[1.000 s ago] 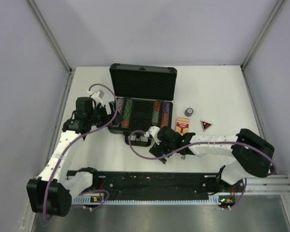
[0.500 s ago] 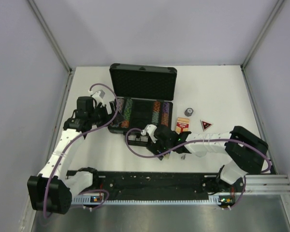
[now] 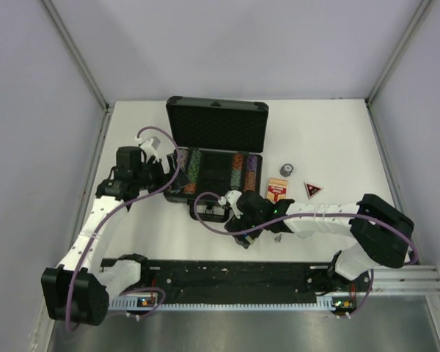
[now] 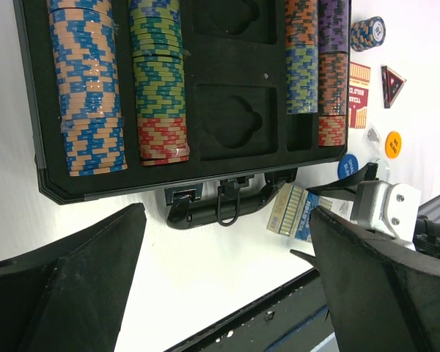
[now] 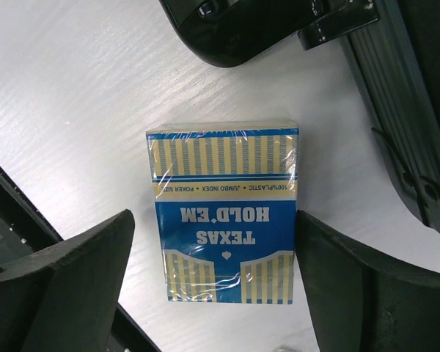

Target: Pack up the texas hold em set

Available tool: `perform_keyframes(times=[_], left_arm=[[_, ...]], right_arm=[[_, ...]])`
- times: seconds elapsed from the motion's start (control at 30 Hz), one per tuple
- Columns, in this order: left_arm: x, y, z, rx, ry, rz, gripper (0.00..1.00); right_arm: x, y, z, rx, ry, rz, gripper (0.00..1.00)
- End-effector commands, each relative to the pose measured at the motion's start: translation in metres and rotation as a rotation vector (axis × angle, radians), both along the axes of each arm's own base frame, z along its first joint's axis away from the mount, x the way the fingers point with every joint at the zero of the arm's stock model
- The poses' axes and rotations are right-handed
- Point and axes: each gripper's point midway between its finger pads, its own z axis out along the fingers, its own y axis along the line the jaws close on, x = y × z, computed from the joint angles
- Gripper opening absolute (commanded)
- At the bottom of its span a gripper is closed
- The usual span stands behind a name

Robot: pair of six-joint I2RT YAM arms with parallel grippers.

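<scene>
The right tool is spread open astride the blue card box, which lies flat on the table just below the handle at the frame's top. The left tool gapes empty below the open case, which holds rows of chips.
</scene>
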Motion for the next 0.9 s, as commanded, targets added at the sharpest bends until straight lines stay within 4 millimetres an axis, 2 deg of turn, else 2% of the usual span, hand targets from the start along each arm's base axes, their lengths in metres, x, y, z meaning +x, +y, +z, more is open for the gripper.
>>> perform_keyframes(times=[0.0, 0.1, 0.2, 0.4, 0.5, 0.57, 0.6, 0.63, 0.73, 0.87], left_arm=[[0.001, -0.006, 0.009, -0.028, -0.053, -0.031, 0.99], [-0.001, -0.009, 0.008, -0.04, -0.043, -0.046, 0.99], [-0.004, -0.011, 0.005, -0.051, -0.031, -0.06, 0.99], [-0.009, -0.011, 0.003, -0.05, -0.027, -0.062, 0.99], [-0.009, -0.008, 0.003, -0.039, -0.029, -0.054, 0.99], [-0.009, -0.009, 0.004, -0.04, -0.029, -0.055, 0.99], [-0.01, -0.009, 0.003, -0.041, -0.026, -0.056, 0.99], [-0.01, -0.009, 0.002, -0.04, -0.023, -0.056, 0.99], [-0.01, -0.007, 0.001, -0.031, -0.011, -0.046, 0.99], [-0.014, -0.014, 0.003, -0.064, 0.004, -0.088, 0.99]], right_arm=[[-0.014, -0.006, -0.003, 0.0, 0.066, -0.036, 0.84], [-0.012, -0.01, -0.008, -0.025, 0.056, -0.052, 0.84], [-0.009, -0.01, -0.009, -0.044, 0.039, -0.054, 0.9], [-0.004, -0.009, -0.013, -0.121, -0.024, -0.055, 0.9], [-0.002, -0.013, -0.018, -0.168, -0.04, -0.065, 0.79], [0.0, -0.014, -0.017, -0.18, -0.049, -0.076, 0.63], [0.002, -0.013, -0.015, -0.174, -0.055, -0.081, 0.55], [0.003, -0.012, -0.013, -0.169, -0.06, -0.09, 0.51], [0.006, 0.0, 0.008, -0.099, -0.071, -0.101, 0.49], [0.011, 0.016, 0.051, 0.03, -0.115, -0.103, 0.48]])
